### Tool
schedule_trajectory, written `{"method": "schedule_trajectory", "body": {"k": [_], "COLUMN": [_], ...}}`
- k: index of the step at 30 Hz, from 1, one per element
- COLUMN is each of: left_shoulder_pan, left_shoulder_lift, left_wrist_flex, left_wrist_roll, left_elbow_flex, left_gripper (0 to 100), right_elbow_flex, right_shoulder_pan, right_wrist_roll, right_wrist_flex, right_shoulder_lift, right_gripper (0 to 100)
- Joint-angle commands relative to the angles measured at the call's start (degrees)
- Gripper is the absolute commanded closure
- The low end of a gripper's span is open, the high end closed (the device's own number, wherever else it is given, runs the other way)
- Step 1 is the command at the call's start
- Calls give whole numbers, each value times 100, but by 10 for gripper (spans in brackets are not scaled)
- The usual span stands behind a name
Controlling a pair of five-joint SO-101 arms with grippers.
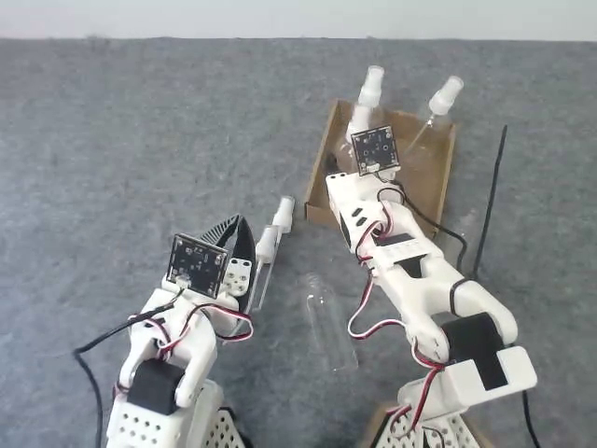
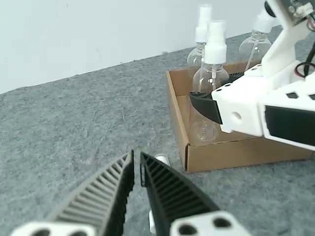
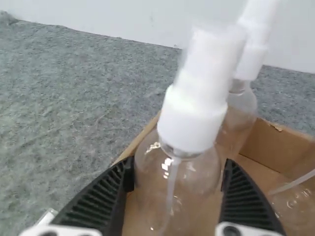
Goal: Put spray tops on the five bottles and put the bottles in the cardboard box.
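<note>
My right gripper (image 3: pixel 176 173) is part open around a clear bottle (image 3: pixel 189 162) with a white spray top (image 3: pixel 197 115), held upright inside the cardboard box (image 1: pixel 322 163). Two more capped bottles (image 1: pixel 371 86) (image 1: pixel 445 95) stand at the box's far side. My left gripper (image 2: pixel 137 157) is shut on nothing, low over the carpet short of the box. Two loose spray tops (image 1: pixel 283 213) (image 1: pixel 267 245) lie just beyond it, one spray top (image 2: pixel 161 159) peeking past its fingers. An uncapped clear bottle (image 1: pixel 328 322) lies on its side between the arms.
Grey carpet (image 1: pixel 121 140) covers the table, open to the left of the box. A black cable (image 1: pixel 490 201) runs along the box's right side. A pale wall (image 2: pixel 74 29) rises behind the table.
</note>
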Motion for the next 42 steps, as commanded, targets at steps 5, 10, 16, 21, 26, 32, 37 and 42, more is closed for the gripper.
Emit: {"method": "schedule_trajectory", "body": {"k": [5,10,16,21,26,32,37,42], "left_shoulder_pan": [18,18,18,18,18,18,18,18], "left_shoulder_lift": [-97,-97,-97,-97,-97,-97,-97,-97], "left_wrist_flex": [-149,-149,-149,-149,-149,-149,-149,-149], "left_wrist_roll": [9,9,9,9,9,9,9,9], "left_elbow_flex": [-48,-48,-48,-48,-48,-48,-48,-48], "left_gripper": [989,989,989,989,989,989,989,989], "right_elbow_flex": [-18,-18,-18,-18,-18,-18,-26,-35], "right_shoulder_pan": [66,66,66,66,66,66,66,66], "right_wrist_roll": [0,0,0,0,9,9,9,-9], "right_wrist_flex": [-57,-57,-57,-57,-48,-48,-48,277], "right_shoulder_lift": [-163,-163,-163,-163,-163,-171,-189,-585], "right_gripper": [778,778,778,767,686,683,682,682]}}
